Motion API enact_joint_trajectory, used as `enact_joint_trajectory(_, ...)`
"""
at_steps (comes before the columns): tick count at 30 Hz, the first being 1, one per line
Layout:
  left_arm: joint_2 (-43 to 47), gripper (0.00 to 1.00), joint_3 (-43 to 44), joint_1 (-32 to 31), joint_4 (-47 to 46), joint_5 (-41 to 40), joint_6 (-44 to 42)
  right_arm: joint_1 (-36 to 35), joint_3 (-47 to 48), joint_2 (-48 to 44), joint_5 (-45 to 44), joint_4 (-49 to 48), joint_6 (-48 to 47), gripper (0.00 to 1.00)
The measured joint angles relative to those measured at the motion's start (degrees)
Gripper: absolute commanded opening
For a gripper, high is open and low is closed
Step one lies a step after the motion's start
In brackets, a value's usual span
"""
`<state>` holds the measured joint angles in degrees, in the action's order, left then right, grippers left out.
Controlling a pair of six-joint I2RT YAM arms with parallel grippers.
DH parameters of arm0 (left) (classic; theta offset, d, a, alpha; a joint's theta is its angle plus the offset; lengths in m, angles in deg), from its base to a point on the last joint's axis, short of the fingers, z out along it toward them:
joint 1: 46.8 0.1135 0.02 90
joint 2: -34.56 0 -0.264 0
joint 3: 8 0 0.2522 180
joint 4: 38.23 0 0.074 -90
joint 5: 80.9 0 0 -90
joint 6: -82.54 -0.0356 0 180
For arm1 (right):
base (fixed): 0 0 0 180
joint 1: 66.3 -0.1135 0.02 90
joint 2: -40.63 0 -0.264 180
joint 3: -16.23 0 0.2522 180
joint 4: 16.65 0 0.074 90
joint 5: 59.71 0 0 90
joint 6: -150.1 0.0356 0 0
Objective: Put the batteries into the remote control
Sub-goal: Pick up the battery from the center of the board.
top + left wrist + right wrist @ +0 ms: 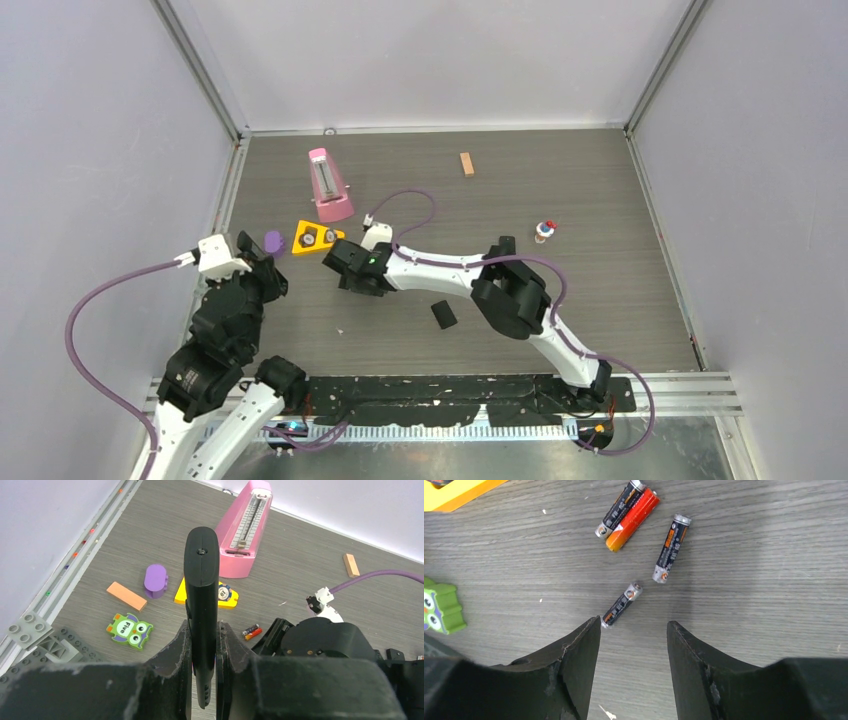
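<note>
**Top external view.** The left gripper (268, 278) is hovering over the left side of the table (600, 300). The right gripper (338, 265) is reaching across toward it, just beside a yellow block (315, 238). A small black panel (444, 314), possibly the battery cover, is lying well apart from both. The cells themselves are too small to pick out here.

**Left wrist view.** The left gripper is clamping its fingers (177, 647) on the lower body of the remote control (201, 580) and holding it on end above the table. This probably serves to keep it steady and reachable for the other arm. The batteries (251, 631) are lying on the table near the yellow block, in front of a pink metronome (247, 530).

**Right wrist view.** The right gripper (633, 630) is pointing down at the table with its jaws partly apart and nothing between them.

- Two batteries are lying touching, side by side.
- A third battery is lying near that pair.
- The nearest battery (621, 604) is lying slantwise, with its lower end just beside one fingertip (591, 630) rather than between the jaws.

A pick appears to be lining up. The jaws would need to be centred over that cell first.
</note>
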<state>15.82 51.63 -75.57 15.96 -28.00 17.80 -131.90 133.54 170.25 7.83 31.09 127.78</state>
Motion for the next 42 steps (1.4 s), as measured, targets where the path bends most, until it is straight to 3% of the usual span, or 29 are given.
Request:
enact_joint_trajectory(17, 1.44, 0.0, 0.0, 0.02, 1.84, -4.87, 0.17, -1.36, 20.22, 11.98, -7.56, 14.51, 0.52, 0.53)
enact_joint_trajectory(22, 1.44, 0.0, 0.0, 0.02, 1.88, -5.55, -0.09, -1.66, 21.51, 12.9, -9.94, 16.74, -1.27, 0.4)
enact_joint_trajectory(30, 1.44, 0.0, 0.0, 0.0, 1.88, -5.99, -0.24, -1.77, 21.31, 13.27, -12.68, 17.29, -9.77, 0.21)
enact_joint_trajectory(35, 1.4, 0.0, 0.0, 0.0, 1.88, -5.9, -0.24, -1.84, 16.26, 10.91, -13.29, 12.26, -14.23, 0.08)
enact_joint_trajectory(42, 1.22, 0.0, -0.02, 0.02, 1.81, -2.54, -0.2, -1.77, 3.26, 3.69, -11.91, 4.33, -21.33, 0.05)
